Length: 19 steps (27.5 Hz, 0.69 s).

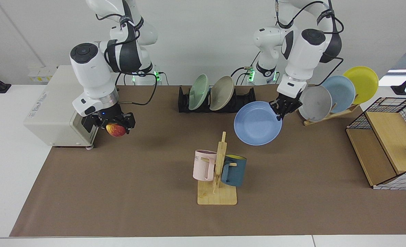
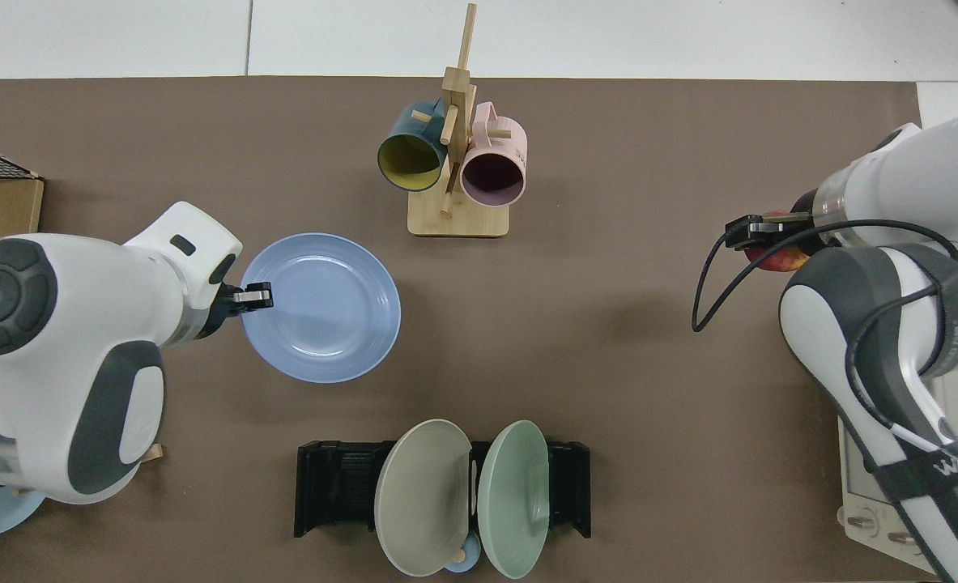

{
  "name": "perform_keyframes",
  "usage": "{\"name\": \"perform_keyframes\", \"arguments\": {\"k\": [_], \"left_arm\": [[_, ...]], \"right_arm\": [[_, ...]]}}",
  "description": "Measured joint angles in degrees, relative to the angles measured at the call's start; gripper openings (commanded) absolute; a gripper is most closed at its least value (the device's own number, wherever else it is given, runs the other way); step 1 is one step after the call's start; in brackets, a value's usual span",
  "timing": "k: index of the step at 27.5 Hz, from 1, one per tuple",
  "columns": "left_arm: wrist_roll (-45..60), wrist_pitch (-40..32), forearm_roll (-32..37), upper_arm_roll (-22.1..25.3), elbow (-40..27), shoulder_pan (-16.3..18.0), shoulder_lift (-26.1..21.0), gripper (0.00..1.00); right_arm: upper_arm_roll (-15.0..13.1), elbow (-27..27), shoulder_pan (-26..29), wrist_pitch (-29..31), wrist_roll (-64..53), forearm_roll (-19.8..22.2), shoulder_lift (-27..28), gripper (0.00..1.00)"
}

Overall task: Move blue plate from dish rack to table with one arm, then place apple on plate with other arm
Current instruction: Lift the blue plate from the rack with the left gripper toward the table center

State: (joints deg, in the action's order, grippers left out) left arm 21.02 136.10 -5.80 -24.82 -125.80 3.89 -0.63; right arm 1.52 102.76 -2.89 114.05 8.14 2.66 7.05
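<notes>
Left gripper (image 1: pixel 281 110) is pinching blue plate (image 1: pixel 257 123) by its rim, holding it above table (image 1: pixel 292 178), clear of dish rack (image 1: pixel 242 101). Right gripper (image 1: pixel 115 124) is clamping apple (image 1: pixel 115 130) w/ both fingers, hanging just beside toaster oven (image 1: pixel 57 109).

We see a periwinkle-blue plate (image 1: pixel 257 122), a red-and-yellow apple (image 1: pixel 115 130) and a black dish rack (image 1: pixel 244 101). We note a brown mat on the white table (image 1: pixel 3 178), plus pink (image 1: pixel 204 165) and dark teal (image 1: pixel 233 170) mugs.

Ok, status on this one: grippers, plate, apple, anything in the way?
Left gripper shut on blue plate rim, off the dish rack. Right gripper shut on apple, raised. Mug stand nearby, not blocking.
</notes>
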Motion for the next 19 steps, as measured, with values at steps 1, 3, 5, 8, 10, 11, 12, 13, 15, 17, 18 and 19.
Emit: {"name": "perform_keyframes", "arguments": {"k": [1, 3, 5, 8, 10, 11, 12, 13, 15, 17, 18, 19], "left_arm": [[0.59, 1.31, -0.01, -0.32, -0.39, -0.34, -0.73, 0.00], [1.44, 2.95, -0.02, -0.99, -0.95, -0.72, -1.79, 0.00], [2.53, 4.97, -0.03, -1.92, -1.57, -0.75, -2.62, 0.00], [4.29, 8.03, -0.04, -3.16, -2.74, -0.87, -3.59, 0.00], [4.95, 9.06, -0.04, -3.68, -3.36, -1.26, -4.00, 0.00], [5.42, 9.40, -0.04, -3.86, -3.72, -1.60, -4.15, 0.00], [5.91, 9.71, -0.05, -4.00, -4.13, -2.06, -4.25, 0.00], [6.33, 10.18, -0.05, -4.17, -4.57, -2.50, -4.28, 0.00], [7.04, 11.19, -0.06, -4.38, -5.43, -3.28, -4.28, 0.00], [7.41, 11.84, -0.07, -4.50, -6.07, -3.78, -4.27, 0.00], [7.46, 11.94, -0.07, -4.59, -6.32, -3.89, -4.27, 0.00], [7.47, 12.01, -0.07, -4.66, -6.57, -3.98, -4.27, 0.00]], "right_arm": [[0.00, 0.00, 0.00, -0.03, 0.00, 0.00, 0.00, 0.00], [0.00, 0.00, 0.00, -0.04, 0.00, 0.00, 0.00, 0.00], [0.00, 0.01, 0.00, -0.06, 0.00, 0.00, 0.01, 0.00], [0.00, 0.02, 0.00, -0.08, 0.00, 0.00, 0.01, 0.00], [0.00, 0.02, 0.00, -0.09, 0.00, 0.00, 0.01, 0.00], [0.00, 0.02, 0.00, -0.09, 0.00, 0.00, 0.01, 0.00], [0.00, 0.02, 0.00, -0.09, 0.00, 0.00, 0.01, 0.00], [0.00, 0.02, 0.00, -0.10, 0.00, 0.00, 0.01, 0.00], [0.00, 0.03, 0.00, -0.10, 0.00, 0.00, 0.01, 0.00], [0.00, 0.04, 0.00, -0.12, 0.00, 0.00, 0.01, 0.00], [0.01, 0.04, 0.00, -0.12, 0.00, 0.00, 0.01, 0.00], [0.02, 0.04, -0.01, -0.12, 0.00, 0.00, 0.01, 0.00]]}}
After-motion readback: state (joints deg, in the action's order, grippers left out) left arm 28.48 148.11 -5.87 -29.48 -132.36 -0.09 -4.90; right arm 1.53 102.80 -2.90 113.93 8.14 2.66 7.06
